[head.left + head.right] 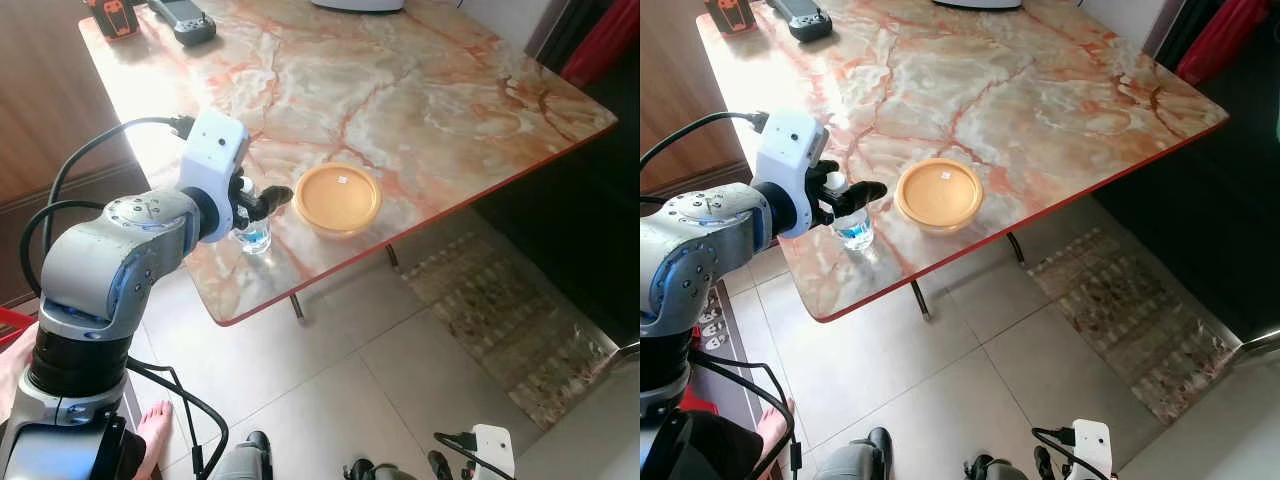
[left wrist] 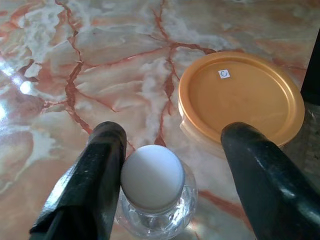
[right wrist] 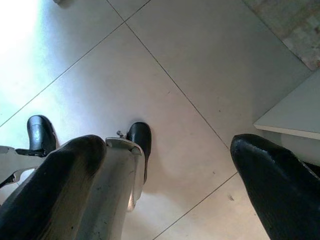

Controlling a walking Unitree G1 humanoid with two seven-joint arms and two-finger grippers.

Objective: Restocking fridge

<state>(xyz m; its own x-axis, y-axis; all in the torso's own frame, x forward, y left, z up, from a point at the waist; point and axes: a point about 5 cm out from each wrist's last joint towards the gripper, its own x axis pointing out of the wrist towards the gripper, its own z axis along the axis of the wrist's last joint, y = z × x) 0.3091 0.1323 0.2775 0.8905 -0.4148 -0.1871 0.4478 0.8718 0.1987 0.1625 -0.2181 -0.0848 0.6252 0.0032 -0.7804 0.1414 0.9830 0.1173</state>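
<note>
Where sunlight falls, veined marble table over pale tiled floor.

The left arm is built of rounded silver-grey segments joined by a black collar. A white boxy wrist housing is mounted at its end, and black cables are looped along it. Glossy black fingers are fitted to the left gripper. The right gripper is fitted likewise.
</note>
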